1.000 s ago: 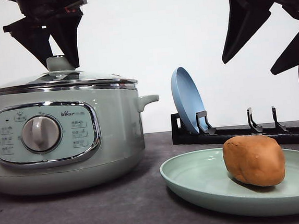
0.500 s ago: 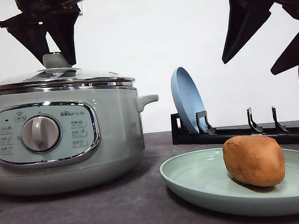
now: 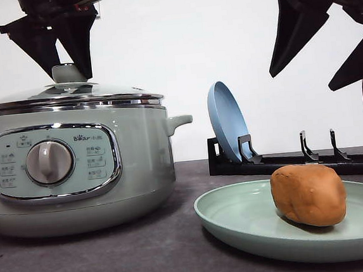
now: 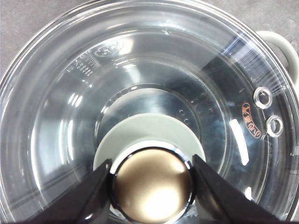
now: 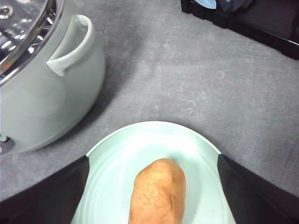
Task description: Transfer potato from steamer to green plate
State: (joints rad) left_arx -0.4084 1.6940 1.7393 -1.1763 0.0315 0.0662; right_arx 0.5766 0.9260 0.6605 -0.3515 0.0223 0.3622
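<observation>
You get bright, even light against a blown-out white wall, so both grippers [image 3: 66, 54] read as near-black silhouettes at 11 and 1 o'clock. Soft shadows sit under the steamer [image 3: 76, 164] and the potato [image 3: 309, 195]. The glass lid [image 4: 149, 93] throws white streaks of glare, and its knob [image 4: 152, 186] shines, slightly soft. The plate [image 5: 154, 144] washes out pale.

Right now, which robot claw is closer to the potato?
Right. The right gripper hangs open in the air above the potato on the green plate; the left gripper is across at the steamer lid's knob.
</observation>
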